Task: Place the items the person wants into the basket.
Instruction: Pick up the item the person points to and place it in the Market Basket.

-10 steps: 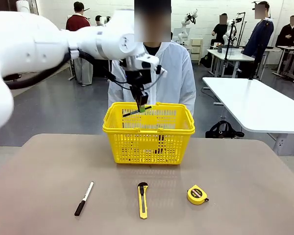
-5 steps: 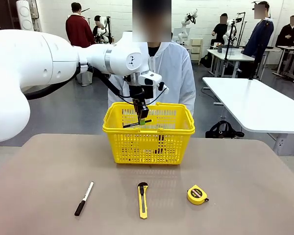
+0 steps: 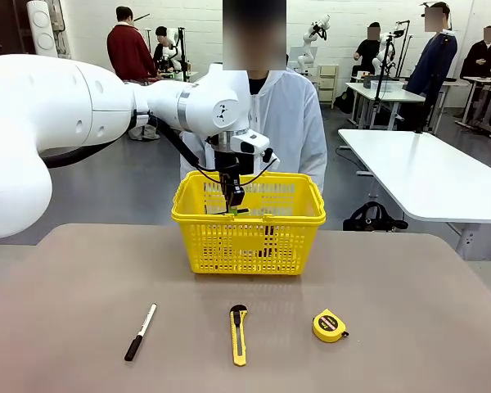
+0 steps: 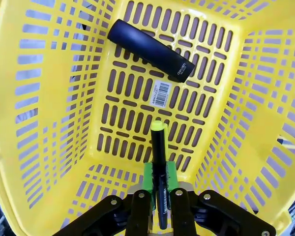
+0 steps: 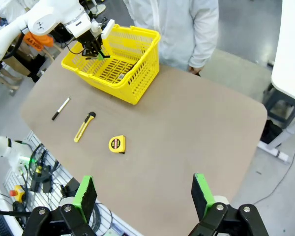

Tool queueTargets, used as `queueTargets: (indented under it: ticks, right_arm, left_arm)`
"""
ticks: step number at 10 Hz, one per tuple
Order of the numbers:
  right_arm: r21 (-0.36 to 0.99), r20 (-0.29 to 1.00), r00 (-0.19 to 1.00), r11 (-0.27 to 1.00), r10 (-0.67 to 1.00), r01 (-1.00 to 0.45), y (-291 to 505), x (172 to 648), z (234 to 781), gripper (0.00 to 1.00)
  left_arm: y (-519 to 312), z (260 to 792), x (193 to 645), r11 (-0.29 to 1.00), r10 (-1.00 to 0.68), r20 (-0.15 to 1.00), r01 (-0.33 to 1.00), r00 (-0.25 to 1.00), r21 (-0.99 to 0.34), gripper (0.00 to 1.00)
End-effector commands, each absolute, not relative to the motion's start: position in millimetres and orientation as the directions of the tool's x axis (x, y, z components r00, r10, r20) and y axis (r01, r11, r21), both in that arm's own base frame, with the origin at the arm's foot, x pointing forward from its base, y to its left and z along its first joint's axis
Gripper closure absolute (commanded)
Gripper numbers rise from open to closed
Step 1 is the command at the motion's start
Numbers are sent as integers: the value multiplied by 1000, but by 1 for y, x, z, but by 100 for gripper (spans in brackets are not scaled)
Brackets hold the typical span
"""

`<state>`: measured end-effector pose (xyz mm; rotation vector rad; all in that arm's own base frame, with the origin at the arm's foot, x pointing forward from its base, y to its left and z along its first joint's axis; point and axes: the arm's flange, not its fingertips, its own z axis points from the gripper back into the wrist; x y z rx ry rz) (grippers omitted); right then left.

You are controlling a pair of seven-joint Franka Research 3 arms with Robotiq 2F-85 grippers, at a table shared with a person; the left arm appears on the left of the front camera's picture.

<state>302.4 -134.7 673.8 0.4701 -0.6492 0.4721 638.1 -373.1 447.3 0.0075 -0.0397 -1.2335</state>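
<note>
yellow basket (image 3: 247,242), one pen (image 4: 158,142) in left hand (image 4: 159,178), one tape measure (image 3: 330,325)

The tan surface (image 3: 409,278) is carrying a yellow basket (image 3: 248,233), which is sitting midway along its far edge. Toward the near edge, a marker (image 3: 140,332), a utility knife (image 3: 239,334) and a tape measure (image 3: 330,325) are lying in a row, left to right, each apart from the others.

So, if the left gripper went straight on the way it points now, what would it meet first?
Most likely the slotted floor of the basket, near the barcode sticker; the pen held in the left gripper would touch first. The black tube lies off to one side.
</note>
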Motion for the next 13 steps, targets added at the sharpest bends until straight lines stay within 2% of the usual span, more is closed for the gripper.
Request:
queueTargets:
  ticks: [1,2,3,4,6,7,8,11,13]
  right_arm:
    - [261,664,700,795,264,-547,-135,304,674,0]
    - [261,664,700,795,264,-547,-135,304,674,0]
    - [261,664,700,795,264,-547,-135,304,674,0]
    - [261,664,700,795,264,-547,-135,304,674,0]
    - [261,664,700,795,264,-547,-135,304,674,0]
    - [261,664,700,795,264,-547,-135,304,674,0]
    - [261,664,700,795,264,-547,-135,304,674,0]
    - [261,664,700,795,264,-547,-135,304,674,0]
    - [261,664,700,795,264,-547,-135,304,674,0]
  left_arm:
    - [-375,447,640,315,-949,-2,948,316,53,86]
    - [-375,447,640,316,-949,-1,947,316,52,40]
    - [-374,446,639,313,-949,-3,948,314,53,26]
    - [-374,446,639,314,-949,-4,948,314,50,0]
    - [-374,445,639,318,-948,-8,947,318,48,0]
    - [-375,445,639,318,-948,-9,947,318,47,8]
    - [-375,445,639,320,-947,-8,946,321,45,0]
    - [-374,452,636,327,-945,-4,943,327,58,0]
    - [-366,475,628,358,-934,22,931,357,72,1]
